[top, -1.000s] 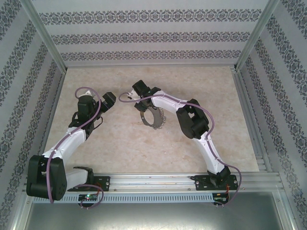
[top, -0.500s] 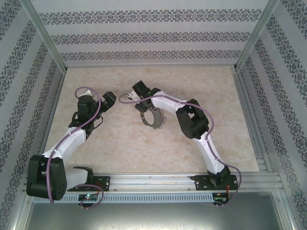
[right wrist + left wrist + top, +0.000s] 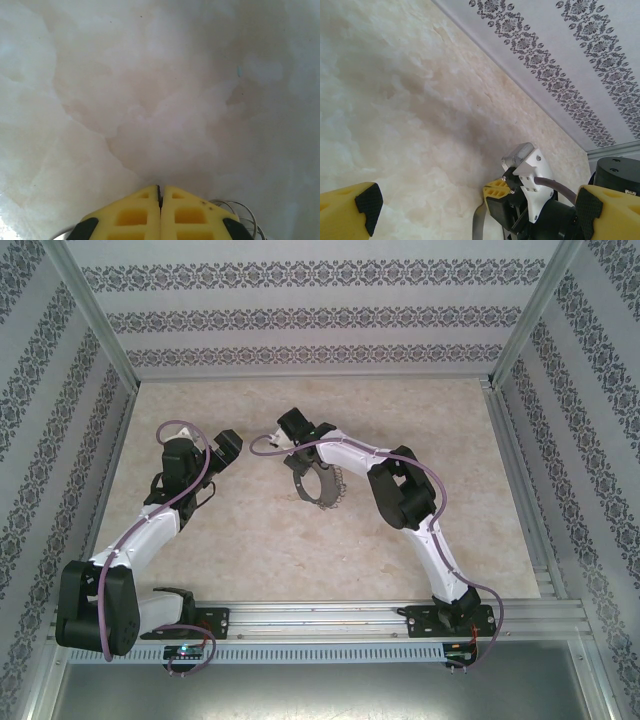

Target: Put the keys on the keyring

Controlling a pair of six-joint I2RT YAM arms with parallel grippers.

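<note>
Two arms reach over the pale marbled table (image 3: 250,550), meeting near its middle. The right gripper (image 3: 294,465) points down at the far-left rim of the keyring (image 3: 310,500), which sits on the tabletop just left of the right arm's elbow, dark hoop toward the left and silvery dangling pieces bunched along its right side. From the right wrist, the yellow fingers (image 3: 190,215) are pressed flat together with only a hairline seam between them. Thin silvery wire loops (image 3: 242,212) peek out just beside the right-hand finger at the bottom edge. Whether the hoop's rim is pinched in that seam, I can't tell.

Over to the left gripper (image 3: 476,201): jaws spread wide, black pads (image 3: 370,200) well apart, nothing between them. It hangs above the table and looks straight across at the right gripper (image 3: 495,190), where a grey strip of the hoop (image 3: 479,222) drops just below that yellow fingertip. The two grippers sit near each other, not touching.
</note>
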